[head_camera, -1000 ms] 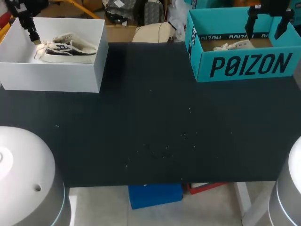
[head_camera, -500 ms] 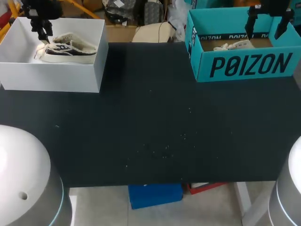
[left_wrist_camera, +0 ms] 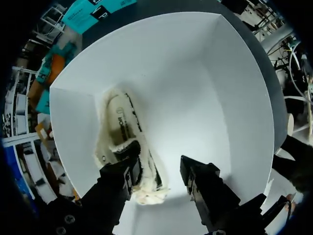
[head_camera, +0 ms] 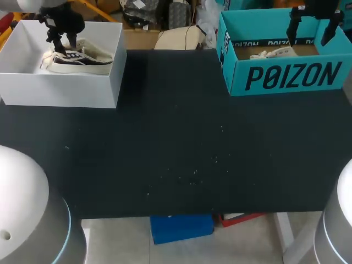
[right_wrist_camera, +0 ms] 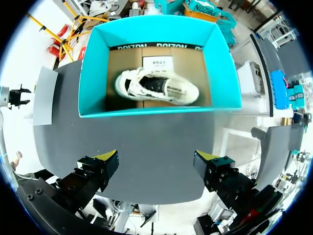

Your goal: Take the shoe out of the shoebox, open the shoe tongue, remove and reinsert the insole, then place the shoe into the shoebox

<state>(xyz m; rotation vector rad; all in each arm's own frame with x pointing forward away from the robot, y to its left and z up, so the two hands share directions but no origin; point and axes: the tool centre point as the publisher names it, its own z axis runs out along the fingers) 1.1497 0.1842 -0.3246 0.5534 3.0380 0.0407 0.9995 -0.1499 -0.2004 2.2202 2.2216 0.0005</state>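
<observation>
White shoebox (head_camera: 66, 88) at the far left corner of the table (head_camera: 176, 148), open at the top; its four upright walls (left_wrist_camera: 220, 98) enclose a cream-and-black shoe (head_camera: 88, 63) resting sole down. The left gripper (head_camera: 61, 41) hangs within the box rim above the shoe (left_wrist_camera: 120, 132), jaws partly closed: one finger over the shoe's collar, contact not discernible, the other over bare box floor beside it. Teal shoebox (head_camera: 286, 77) at the far right corner, holding a white shoe (head_camera: 275, 53) on brown card, walled (right_wrist_camera: 93, 73) on all sides. The right gripper (head_camera: 311, 30) hovers over the table just in front of it, jaws spread wide and gripping nothing (right_wrist_camera: 156, 156), with the white shoe (right_wrist_camera: 156, 87) ahead of its fingers. The boxes stand well apart, dark tabletop stretching between them and toward the near edge.
</observation>
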